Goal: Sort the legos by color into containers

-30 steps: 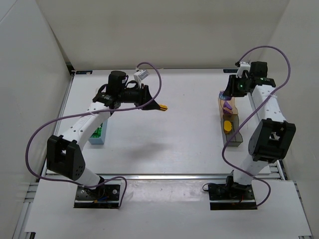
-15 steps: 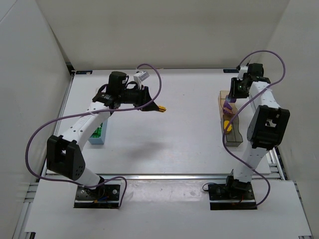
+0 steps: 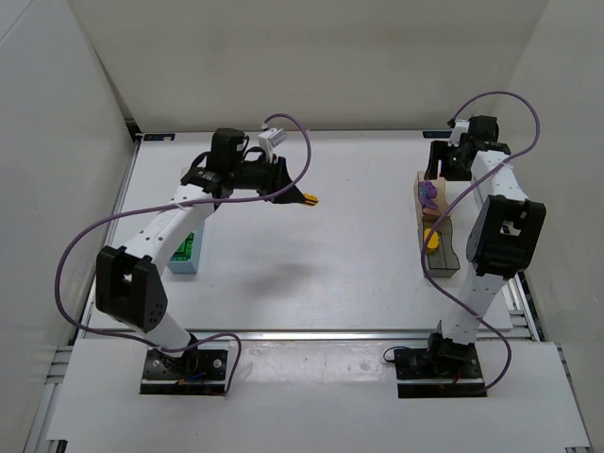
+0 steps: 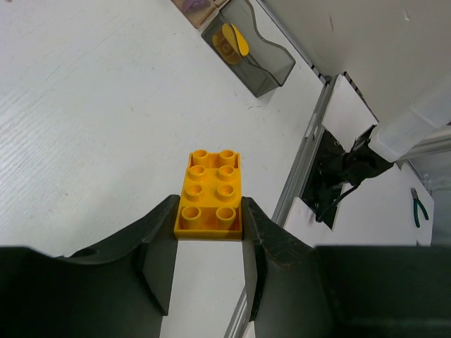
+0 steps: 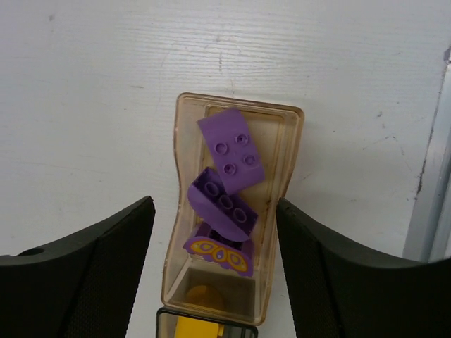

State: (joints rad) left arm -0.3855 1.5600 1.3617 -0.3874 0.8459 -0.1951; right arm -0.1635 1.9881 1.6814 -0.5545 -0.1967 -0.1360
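The yellow lego (image 4: 210, 193) is clamped between the fingers of the left gripper (image 3: 307, 199), well left of the tan container (image 5: 292, 141), and has been shifted slightly farther back. The right gripper (image 5: 213, 211) is spread wide above that container, in which purple legos (image 5: 229, 151) are lying.

Table (image 3: 311, 255) bears tan, smoky and seemingly blue containers (image 3: 451, 260).

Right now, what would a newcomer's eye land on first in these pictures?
First, the yellow brick pinched in the left gripper, held above the middle of the table. Next, the purple bricks heaped in the tan container on the table's right side, with the right gripper open directly above them.
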